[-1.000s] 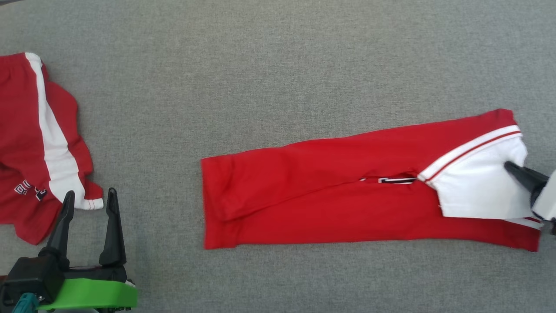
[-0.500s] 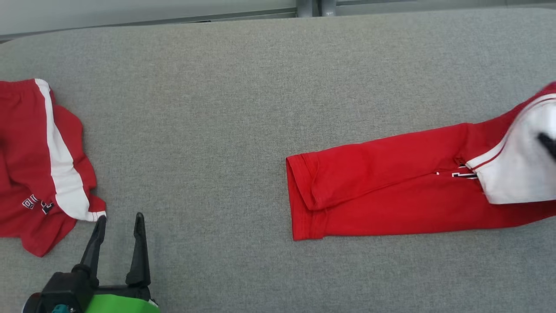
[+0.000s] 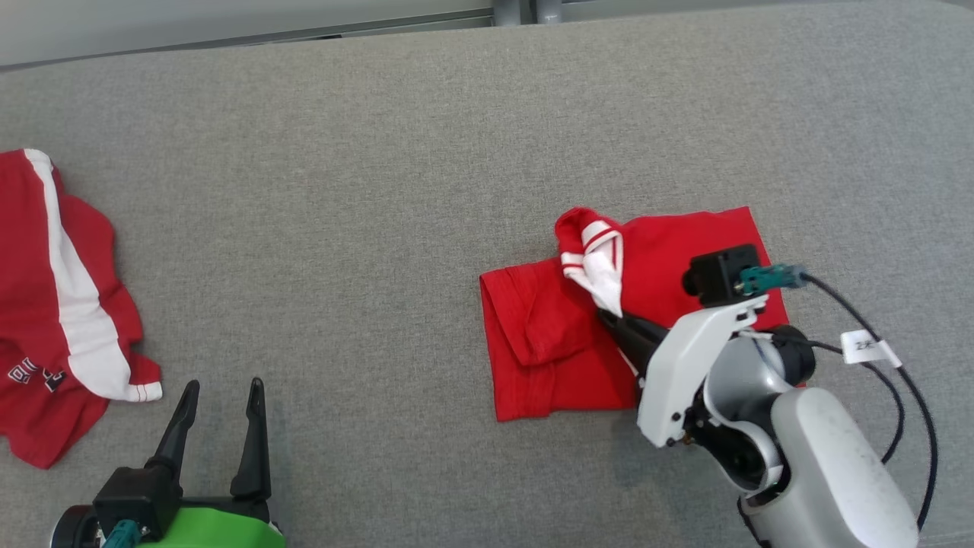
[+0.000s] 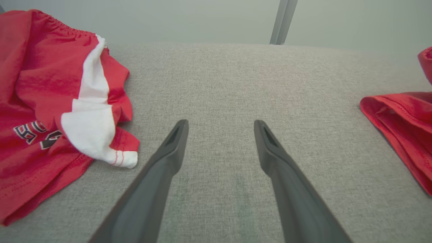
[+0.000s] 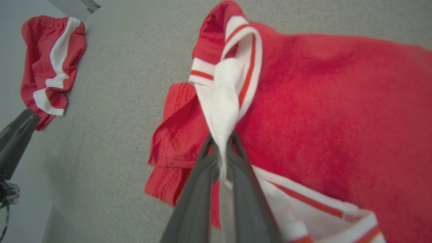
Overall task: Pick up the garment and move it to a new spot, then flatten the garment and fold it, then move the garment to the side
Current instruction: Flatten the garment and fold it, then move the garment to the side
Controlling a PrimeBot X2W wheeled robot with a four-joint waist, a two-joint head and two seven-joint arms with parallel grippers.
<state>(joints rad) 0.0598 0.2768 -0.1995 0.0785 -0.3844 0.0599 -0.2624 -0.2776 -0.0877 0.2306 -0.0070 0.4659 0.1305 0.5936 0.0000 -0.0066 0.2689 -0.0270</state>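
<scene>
Garment: we've got the red garment (image 3: 685, 243) lying right of centre on the table (image 3: 380, 190). It's doubled over on itself into a rough square, with the hemmed edge facing the robot's left.
White bit: a white panel (image 3: 601, 266) with red stripes is bunched up and lifted off the garment's top layer, looking pretty crumpled.
Right gripper: the right gripper (image 3: 611, 316) reaches in from the near right. Its fingers (image 5: 199, 189) are pinched together on that white panel, and in the right wrist view we can see the white cloth running down between them.
Left gripper: the left gripper (image 3: 223, 384) sits low at the near left with its fingers (image 4: 168, 158) spread wide over bare table. It's near the shorts but not touching them.
Red shorts: we also see red shorts (image 3: 46, 304) with a white side stripe and some lettering. They lie rumpled at the left edge, well apart from the garment.
Right arm extras: a black cable (image 3: 905, 388) loops off the wrist with a small white tag (image 3: 867, 346) on it.
Table cover: grey and cloth-like, as far as we can tell.
</scene>
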